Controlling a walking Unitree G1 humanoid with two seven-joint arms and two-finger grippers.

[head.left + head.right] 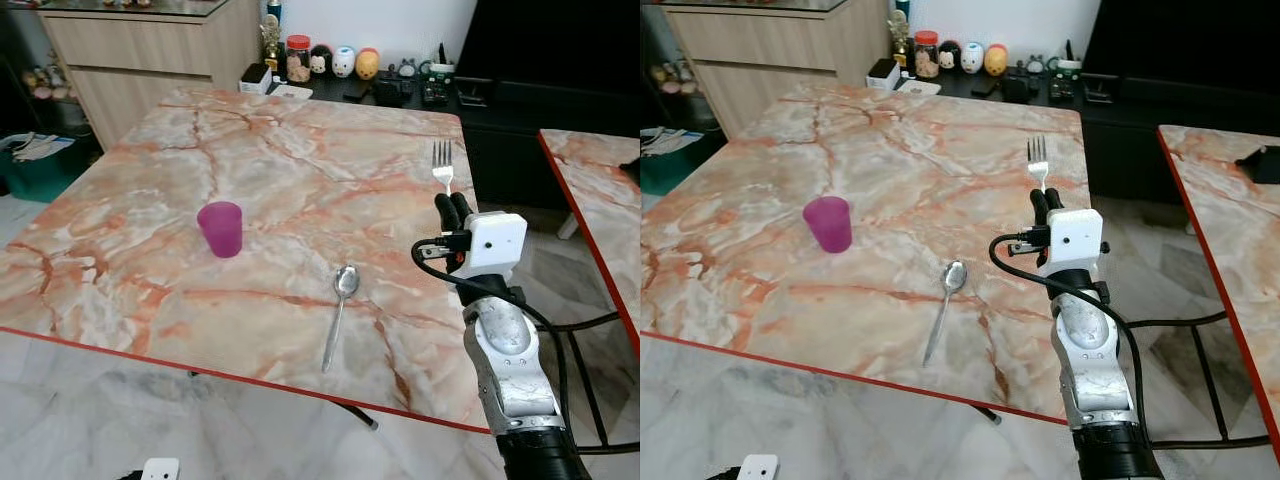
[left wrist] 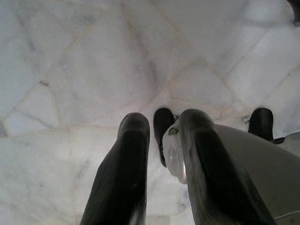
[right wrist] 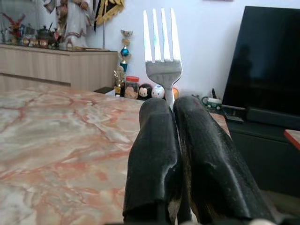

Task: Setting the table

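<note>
Fork (image 1: pixel 442 165) is clamped upright by its handle in closed right claw (image 1: pixel 455 207) above surface (image 1: pixel 300 190); judged light, stiff, slippery.

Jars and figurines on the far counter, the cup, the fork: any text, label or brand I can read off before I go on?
None readable.
Jar with red lid: label too small and blurred.
Egg-shaped figurines: painted faces, no words.
Purple cup, fork in the right gripper, spoon: no markings visible.

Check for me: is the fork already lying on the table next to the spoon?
No. The right gripper holds the fork upright above the table, apart from the spoon.
</note>
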